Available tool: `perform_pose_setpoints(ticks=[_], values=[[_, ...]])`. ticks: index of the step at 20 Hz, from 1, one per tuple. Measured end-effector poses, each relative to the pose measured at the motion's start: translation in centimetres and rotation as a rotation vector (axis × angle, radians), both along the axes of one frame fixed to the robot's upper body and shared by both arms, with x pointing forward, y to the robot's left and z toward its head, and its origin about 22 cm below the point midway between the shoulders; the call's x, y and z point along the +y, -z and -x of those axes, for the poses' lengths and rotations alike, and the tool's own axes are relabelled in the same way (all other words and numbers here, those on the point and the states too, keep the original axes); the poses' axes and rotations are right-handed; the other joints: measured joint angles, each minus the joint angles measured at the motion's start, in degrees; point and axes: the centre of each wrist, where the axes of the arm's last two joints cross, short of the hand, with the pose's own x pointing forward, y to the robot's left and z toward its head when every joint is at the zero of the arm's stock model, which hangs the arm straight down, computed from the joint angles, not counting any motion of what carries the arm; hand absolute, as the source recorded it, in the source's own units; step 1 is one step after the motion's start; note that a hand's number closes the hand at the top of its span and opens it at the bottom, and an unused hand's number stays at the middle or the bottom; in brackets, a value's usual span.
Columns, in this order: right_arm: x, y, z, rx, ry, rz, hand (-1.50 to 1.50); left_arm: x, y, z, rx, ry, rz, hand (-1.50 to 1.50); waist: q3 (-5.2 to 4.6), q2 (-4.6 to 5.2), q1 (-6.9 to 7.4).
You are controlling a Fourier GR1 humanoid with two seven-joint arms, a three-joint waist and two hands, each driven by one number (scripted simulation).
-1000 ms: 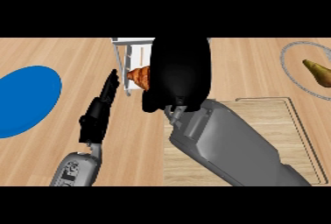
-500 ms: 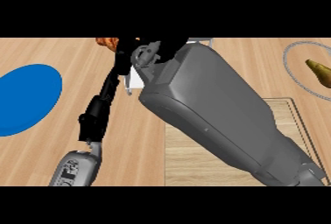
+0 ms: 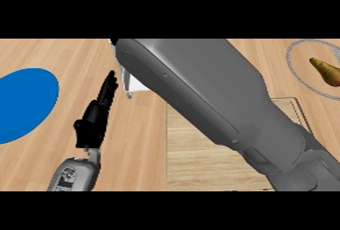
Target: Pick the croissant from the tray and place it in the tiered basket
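Fingers of the left hand (image 3: 96,117) stood straight and relaxed at left of centre, holding nothing, resting. One grey right forearm (image 3: 212,99) swept from lower right to the top edge; its hand was out of frame, so its hold could not be told. No croissant showed, probably up by the white basket frame (image 3: 130,85) peeking at upper centre. Best, I'd judge: lower over a tier, then release. Counted: one wooden tray (image 3: 199,152), one blue plate (image 3: 23,105) at left, one bowl (image 3: 300,67) with one pear (image 3: 327,69) at upper right.
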Motion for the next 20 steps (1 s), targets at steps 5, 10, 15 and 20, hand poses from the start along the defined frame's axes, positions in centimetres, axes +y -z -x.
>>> perform_pose_setpoints(ticks=[5,10,15,20], values=[[0.2,0.6,-2.1,0.010,0.042,0.030,1.50,0.4,-0.1,0.1,-0.002,-0.013,0.001,0.00,0.05,0.07,-0.90],[-0.7,2.4,-4.3,0.044,0.098,-0.008,-1.50,0.5,0.2,0.4,-0.011,-0.022,0.003,0.00,0.08,0.16,-1.26],[-2.2,3.7,-5.7,0.058,0.138,-0.205,-1.50,0.4,0.3,0.7,-0.012,-0.018,0.000,0.00,0.13,0.24,-1.10],[-2.9,4.1,-6.2,0.025,0.131,-0.376,-1.50,0.3,0.6,0.4,-0.010,-0.023,0.001,0.00,0.15,0.16,-1.59]])
